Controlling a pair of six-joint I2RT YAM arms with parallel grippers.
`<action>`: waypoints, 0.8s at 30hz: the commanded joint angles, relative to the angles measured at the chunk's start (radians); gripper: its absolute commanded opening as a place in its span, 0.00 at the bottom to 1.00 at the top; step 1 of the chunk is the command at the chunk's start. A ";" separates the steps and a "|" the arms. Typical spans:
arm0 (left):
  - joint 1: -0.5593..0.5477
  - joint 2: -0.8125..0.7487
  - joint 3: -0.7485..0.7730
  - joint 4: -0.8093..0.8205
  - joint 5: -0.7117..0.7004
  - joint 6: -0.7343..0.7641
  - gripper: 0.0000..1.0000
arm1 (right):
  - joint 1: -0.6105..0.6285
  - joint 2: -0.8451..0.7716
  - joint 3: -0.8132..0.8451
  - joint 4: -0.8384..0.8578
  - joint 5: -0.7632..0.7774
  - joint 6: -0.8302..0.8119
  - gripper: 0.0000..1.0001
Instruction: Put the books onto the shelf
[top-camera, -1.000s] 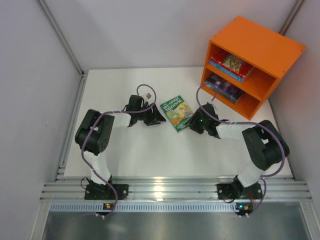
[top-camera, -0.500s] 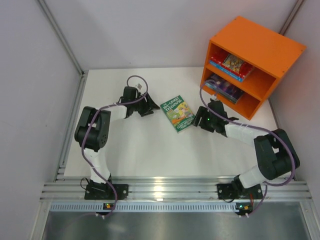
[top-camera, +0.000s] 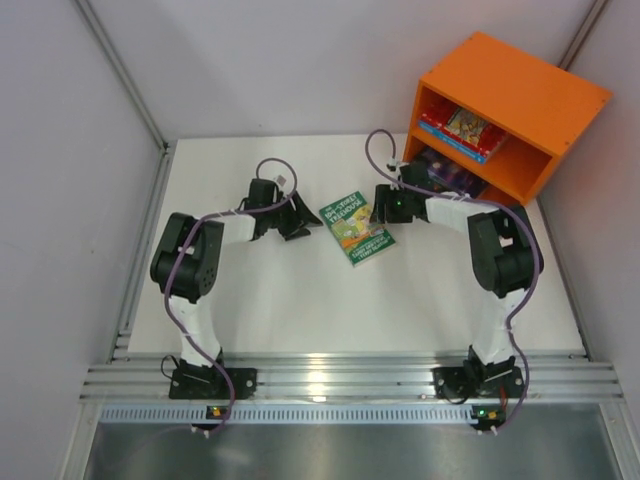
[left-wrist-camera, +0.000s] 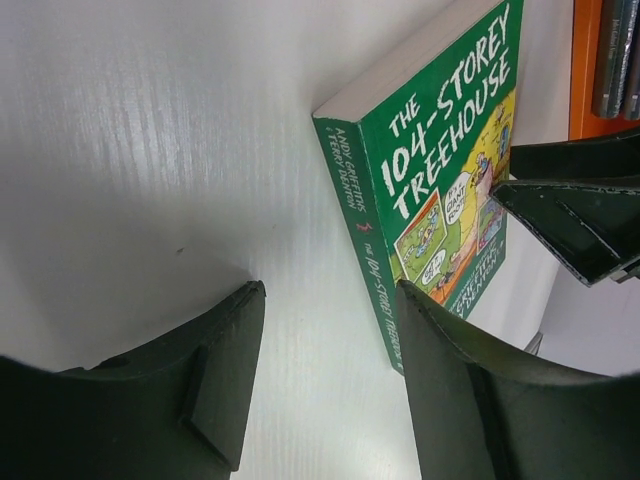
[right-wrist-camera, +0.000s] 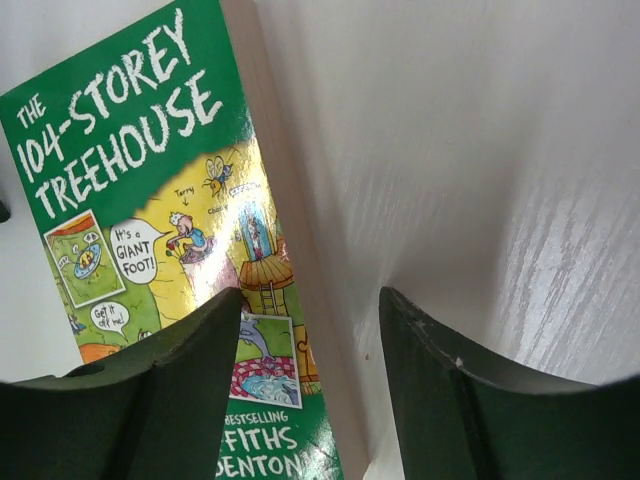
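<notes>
Where pale walls (top-camera: 300, 60) box the white table (top-camera: 300, 300), left gripper (left-wrist-camera: 330, 290) and right gripper (right-wrist-camera: 310, 295) gape beside the green book (top-camera: 357, 228).

Green book (top-camera: 357, 228) lies flat mid-table, hemmed on two sides: left hand (top-camera: 303, 222) just beside its spine, right hand (top-camera: 384, 206) at the opposite edge, both with jaws apart. The table (top-camera: 300, 310) is bare toward the near edge, a wide passage between the arms. Orange shelf (top-camera: 520, 95) blocks the far right corner. Right arm (top-camera: 450, 210) crosses in front of the lower compartment. Flat books (top-camera: 462, 130) take the upper compartment's left part, with room above them. Side wall (top-camera: 60, 150) closes the left.
</notes>
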 joint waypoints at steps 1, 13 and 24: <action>0.007 -0.048 -0.035 -0.059 -0.048 0.034 0.61 | 0.001 0.004 -0.009 -0.007 -0.079 -0.077 0.57; 0.025 -0.095 -0.089 -0.117 -0.015 0.054 0.63 | 0.165 -0.002 -0.202 0.208 -0.214 0.083 0.29; 0.022 -0.135 -0.091 -0.263 -0.079 0.080 0.63 | 0.076 0.063 -0.310 0.199 -0.139 0.238 0.02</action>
